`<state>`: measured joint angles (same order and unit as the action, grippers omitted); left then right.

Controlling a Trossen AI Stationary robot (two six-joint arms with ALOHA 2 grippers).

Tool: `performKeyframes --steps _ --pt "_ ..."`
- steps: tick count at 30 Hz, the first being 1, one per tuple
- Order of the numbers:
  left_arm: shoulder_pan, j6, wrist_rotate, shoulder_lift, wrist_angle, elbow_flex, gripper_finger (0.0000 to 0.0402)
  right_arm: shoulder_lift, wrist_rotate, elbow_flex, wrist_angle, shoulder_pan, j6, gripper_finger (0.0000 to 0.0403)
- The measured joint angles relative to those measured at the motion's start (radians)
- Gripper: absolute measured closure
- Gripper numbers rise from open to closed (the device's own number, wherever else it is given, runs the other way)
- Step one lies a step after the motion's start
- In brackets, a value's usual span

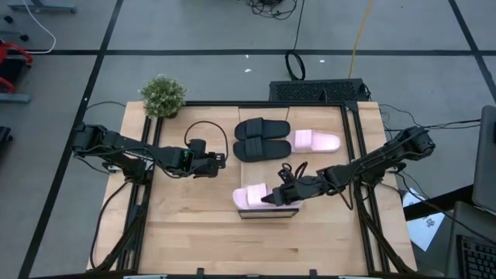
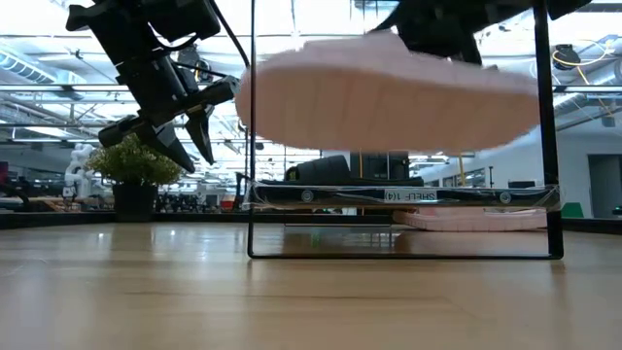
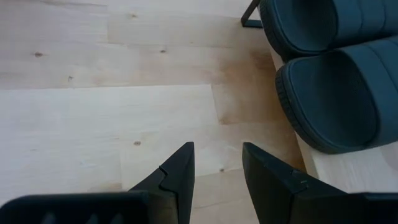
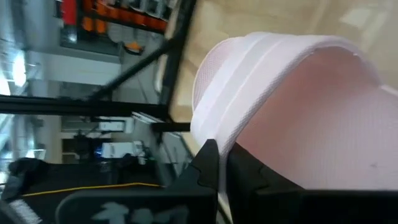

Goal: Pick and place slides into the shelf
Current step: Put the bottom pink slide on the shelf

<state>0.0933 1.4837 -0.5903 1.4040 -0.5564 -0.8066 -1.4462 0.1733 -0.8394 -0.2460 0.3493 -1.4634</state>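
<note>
Two black slides (image 1: 262,139) lie side by side on the pale shelf board (image 3: 348,171); in the low view one of the black slides (image 2: 350,167) sits above the shelf's labelled edge (image 2: 403,195). A pink slide (image 1: 316,141) lies to their right; it is on the table, not on the board. The second pink slide (image 1: 252,197) is in my right gripper (image 1: 277,196), near the table's middle. My left gripper (image 1: 222,160) is open above bare table, just left of the black slides (image 3: 336,99). My right gripper is shut on the pink slide's wide strap, at the strap edge (image 4: 214,134), pinched between the two fingers (image 4: 208,165). The fingers come roughly level from the table's right. The slide is lifted clear of the table, its sole (image 2: 389,102) close to level.
A potted plant (image 1: 163,94) stands at the far left corner. A dark metal frame (image 1: 358,163) borders the tabletop. The shelf's near end (image 1: 267,214) sits under the held slide. Bare wood lies toward the near edge and left of the shelf.
</note>
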Motion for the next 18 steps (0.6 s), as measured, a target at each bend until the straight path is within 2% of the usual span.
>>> performKeyframes --steps 18 --pt "0.000 -0.023 0.011 0.000 0.007 0.000 0.0272 -0.023 -0.018 0.002 0.054 -0.003 -0.008 0.0403"
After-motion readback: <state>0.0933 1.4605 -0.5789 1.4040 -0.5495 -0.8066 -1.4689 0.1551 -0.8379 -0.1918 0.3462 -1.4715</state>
